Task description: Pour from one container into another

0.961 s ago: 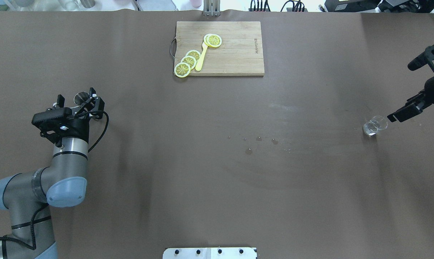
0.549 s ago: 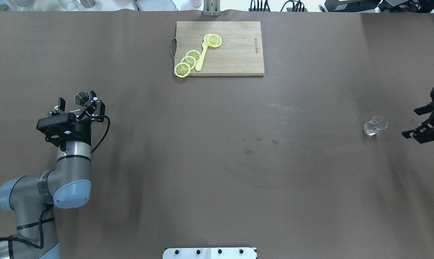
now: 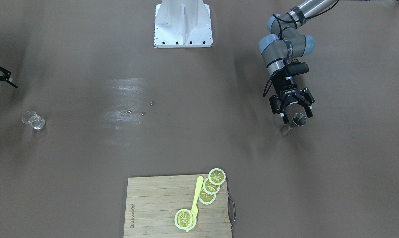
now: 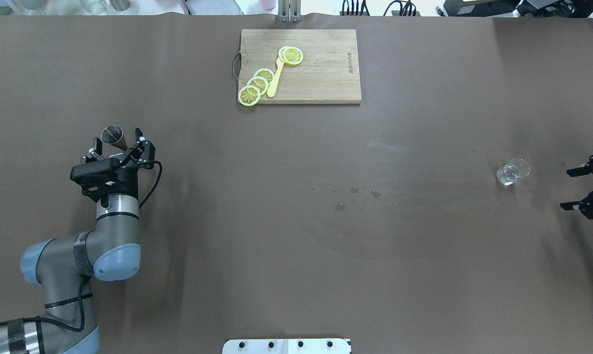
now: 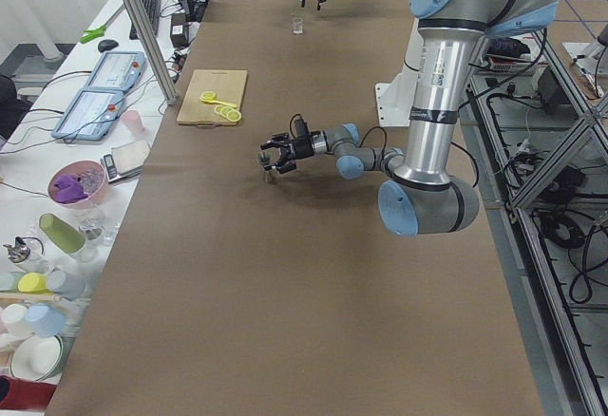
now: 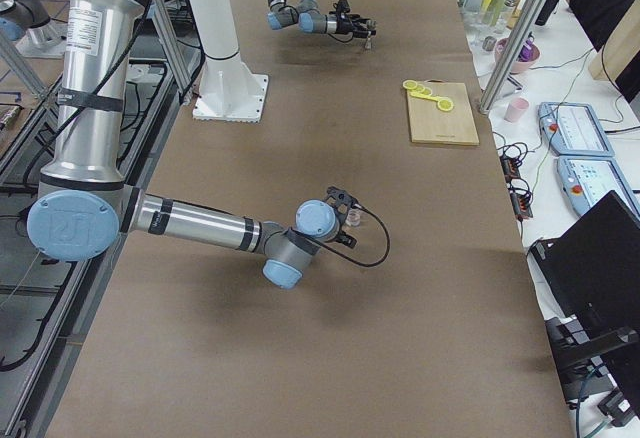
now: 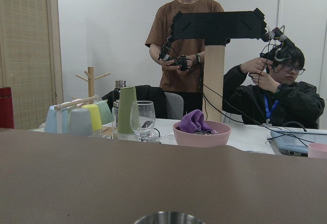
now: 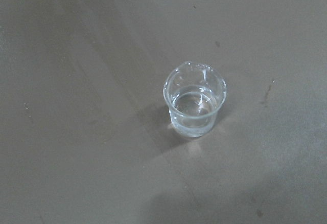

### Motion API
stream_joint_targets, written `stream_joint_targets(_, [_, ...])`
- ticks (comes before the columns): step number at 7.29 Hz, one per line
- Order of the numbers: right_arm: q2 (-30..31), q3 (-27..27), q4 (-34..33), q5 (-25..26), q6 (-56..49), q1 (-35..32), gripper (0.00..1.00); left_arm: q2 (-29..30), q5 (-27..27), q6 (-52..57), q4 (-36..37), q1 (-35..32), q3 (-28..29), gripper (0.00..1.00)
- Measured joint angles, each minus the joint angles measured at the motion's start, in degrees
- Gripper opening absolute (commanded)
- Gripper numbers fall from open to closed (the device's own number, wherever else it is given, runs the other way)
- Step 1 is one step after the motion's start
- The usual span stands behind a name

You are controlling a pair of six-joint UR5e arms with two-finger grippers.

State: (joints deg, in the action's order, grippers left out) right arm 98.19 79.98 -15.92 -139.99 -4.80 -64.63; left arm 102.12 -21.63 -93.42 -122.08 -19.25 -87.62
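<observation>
The left gripper (image 4: 118,139) is hovering low over the left part of the brown table (image 4: 296,255), with its two fingers standing wide apart and gripping nothing. The steel cup (image 4: 112,134) is standing upright on the table right at the fingertips; in the overhead view its base is sitting between them, while in the front-facing view its mouth is showing just beyond them. Whether either finger is touching it I cannot tell. In the left wrist view only the cup's rim is showing, at the middle of the bottom edge.

The right gripper (image 4: 565,190) is hanging at the table's right edge, its fingers also spread wide and holding nothing. The glass beaker (image 4: 512,172) is standing upright to its left, near it but clearly apart; in the right wrist view clear liquid is filling the lower part of the beaker.

A wooden cutting board (image 4: 326,73) is lying at the far middle of the table, carrying lemon slices (image 4: 257,84) and a yellow utensil (image 4: 275,81) on its left half. A few droplets (image 4: 353,189) are dotting the middle of the table.

Beyond the table's far edge, in the left wrist view, one person (image 7: 189,35) is standing and another (image 7: 278,96) is sitting, both holding devices; a wine glass (image 7: 142,117) and a pink bowl (image 7: 201,136) are resting on a white counter.
</observation>
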Motion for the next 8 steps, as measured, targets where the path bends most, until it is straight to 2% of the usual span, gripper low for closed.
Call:
stream_joint_targets(3, [-3.4, -1.7, 2.5, -0.8, 0.1, -0.2, 1.0, 0.5, 0.0, -2.3, 0.0, 0.2, 2.4, 0.98])
stream_joint_targets(7, [-5.5, -2.8, 2.8, 0.9, 0.2, -0.1, 1.0, 1.5, 0.0, -3.5, 0.0, 0.3, 4.6, 0.95])
stream_joint_targets(8, [-6.2, -3.7, 2.8, 1.2, 0.6, 0.0, 1.0, 1.5, -0.1, -3.9, 0.1, 0.3, 4.6, 0.84])
